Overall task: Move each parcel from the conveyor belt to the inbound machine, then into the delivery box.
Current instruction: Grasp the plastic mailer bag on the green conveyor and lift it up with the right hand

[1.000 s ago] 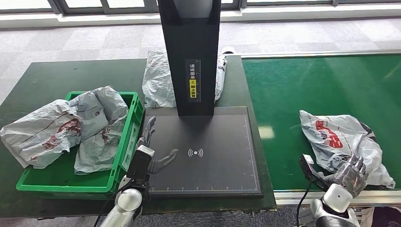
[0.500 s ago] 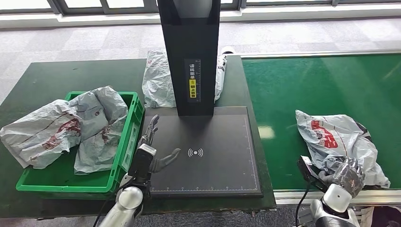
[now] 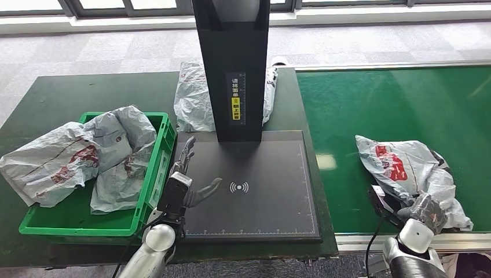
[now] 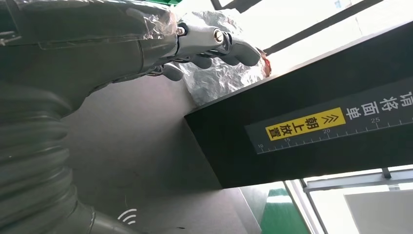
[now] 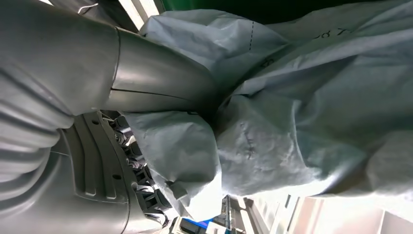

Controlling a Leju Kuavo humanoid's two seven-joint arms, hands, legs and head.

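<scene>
Right hand clenches its fingers on the grey parcel at the conveyor belt's near edge. Left hand hovers released over the inbound machine's scan plate. A good lift likely gathers enough film to prevent slipping, then clears the belt rim.

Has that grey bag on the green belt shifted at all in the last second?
Yes. The parcel has slid left along the conveyor belt, toward the scanner platform, with the right robot hand gripping it.

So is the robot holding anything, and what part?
Yes. The right hand grips the grey parcel on the belt by its crumpled near edge. The left hand holds nothing.
</scene>
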